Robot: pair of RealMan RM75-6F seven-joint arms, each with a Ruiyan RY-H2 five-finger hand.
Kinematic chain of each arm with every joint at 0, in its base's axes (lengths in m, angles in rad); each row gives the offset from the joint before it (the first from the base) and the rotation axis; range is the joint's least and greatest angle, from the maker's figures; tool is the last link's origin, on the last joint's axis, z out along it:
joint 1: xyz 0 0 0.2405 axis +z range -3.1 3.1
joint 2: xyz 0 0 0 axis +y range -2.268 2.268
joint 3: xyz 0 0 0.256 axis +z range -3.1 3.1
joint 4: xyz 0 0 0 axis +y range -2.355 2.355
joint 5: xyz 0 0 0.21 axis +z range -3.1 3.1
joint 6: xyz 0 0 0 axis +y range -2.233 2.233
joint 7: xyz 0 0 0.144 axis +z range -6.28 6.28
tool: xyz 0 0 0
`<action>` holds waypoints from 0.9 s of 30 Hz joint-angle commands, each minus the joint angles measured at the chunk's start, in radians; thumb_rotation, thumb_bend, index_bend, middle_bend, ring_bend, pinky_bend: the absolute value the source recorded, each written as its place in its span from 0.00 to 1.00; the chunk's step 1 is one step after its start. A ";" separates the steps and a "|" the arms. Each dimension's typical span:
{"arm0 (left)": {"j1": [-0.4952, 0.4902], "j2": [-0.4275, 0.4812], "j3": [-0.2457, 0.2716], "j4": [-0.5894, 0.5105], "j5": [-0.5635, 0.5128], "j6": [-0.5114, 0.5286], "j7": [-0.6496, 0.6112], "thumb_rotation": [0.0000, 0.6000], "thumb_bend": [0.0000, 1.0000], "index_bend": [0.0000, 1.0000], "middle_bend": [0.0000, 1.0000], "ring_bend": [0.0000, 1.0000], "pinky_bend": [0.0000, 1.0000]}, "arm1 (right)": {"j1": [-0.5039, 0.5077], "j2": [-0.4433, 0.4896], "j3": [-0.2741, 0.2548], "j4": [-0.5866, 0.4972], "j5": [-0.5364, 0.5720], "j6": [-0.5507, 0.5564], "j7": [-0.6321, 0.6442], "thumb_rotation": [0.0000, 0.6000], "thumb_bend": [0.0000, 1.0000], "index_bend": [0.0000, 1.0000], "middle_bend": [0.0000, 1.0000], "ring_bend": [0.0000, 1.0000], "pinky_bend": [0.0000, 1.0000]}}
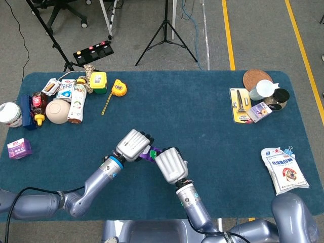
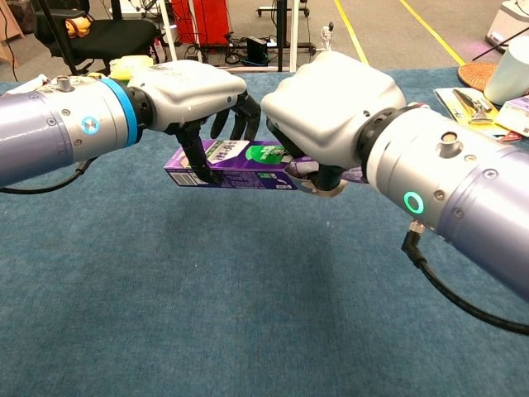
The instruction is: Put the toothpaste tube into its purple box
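Note:
The purple box (image 2: 231, 164) hangs level above the blue table, held from above by my left hand (image 2: 194, 87) with fingers around its sides. My right hand (image 2: 331, 107) grips the toothpaste tube (image 2: 307, 168), whose front part sits inside the box's open right end; only a short stretch of tube and the box flap show under the fingers. In the head view the two hands, left (image 1: 133, 145) and right (image 1: 170, 164), nearly touch, with a sliver of the purple box (image 1: 152, 152) between them.
Bottles, a bowl (image 1: 57, 111), a yellow tape measure (image 1: 119, 88) and a small purple carton (image 1: 19, 148) lie at the table's left. A razor pack (image 1: 239, 105), cups and a coaster sit at the far right, a white pouch (image 1: 283, 170) nearer.

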 commanded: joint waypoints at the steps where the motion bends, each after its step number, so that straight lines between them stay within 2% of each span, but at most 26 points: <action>1: 0.003 -0.009 -0.002 -0.002 0.009 0.010 -0.019 1.00 0.14 0.59 0.48 0.47 0.78 | 0.006 -0.015 0.003 0.002 0.002 0.016 -0.013 1.00 0.54 0.54 0.66 0.67 0.86; 4: 0.006 -0.012 -0.003 -0.002 0.018 0.016 -0.038 1.00 0.14 0.59 0.49 0.48 0.78 | 0.004 -0.015 0.000 -0.007 -0.001 0.026 -0.012 1.00 0.48 0.42 0.50 0.59 0.85; 7: 0.010 -0.015 -0.003 0.004 0.026 0.020 -0.057 1.00 0.14 0.59 0.49 0.48 0.78 | 0.003 -0.010 -0.007 -0.010 -0.030 0.045 -0.016 1.00 0.42 0.28 0.33 0.46 0.81; 12: 0.027 -0.031 -0.014 0.017 0.019 0.010 -0.153 1.00 0.14 0.59 0.49 0.48 0.78 | -0.003 -0.013 -0.009 -0.042 -0.059 0.098 -0.055 1.00 0.35 0.12 0.11 0.23 0.65; 15: 0.041 -0.046 -0.022 0.045 0.041 -0.002 -0.258 1.00 0.14 0.59 0.49 0.48 0.78 | -0.002 -0.009 -0.011 -0.079 -0.078 0.126 -0.093 1.00 0.34 0.08 0.04 0.12 0.53; 18: 0.051 -0.061 -0.020 0.087 0.080 0.000 -0.328 1.00 0.14 0.59 0.49 0.48 0.78 | -0.002 0.006 -0.014 -0.113 -0.114 0.149 -0.119 1.00 0.34 0.06 0.01 0.06 0.44; 21: 0.068 -0.081 -0.030 0.117 0.128 0.002 -0.469 1.00 0.14 0.59 0.49 0.48 0.78 | -0.010 0.032 -0.026 -0.158 -0.154 0.164 -0.125 1.00 0.34 0.06 0.00 0.02 0.39; 27: 0.090 -0.117 -0.033 0.186 0.243 0.048 -0.675 1.00 0.14 0.59 0.49 0.48 0.78 | -0.034 0.097 -0.040 -0.219 -0.270 0.185 -0.082 1.00 0.34 0.06 0.00 0.01 0.38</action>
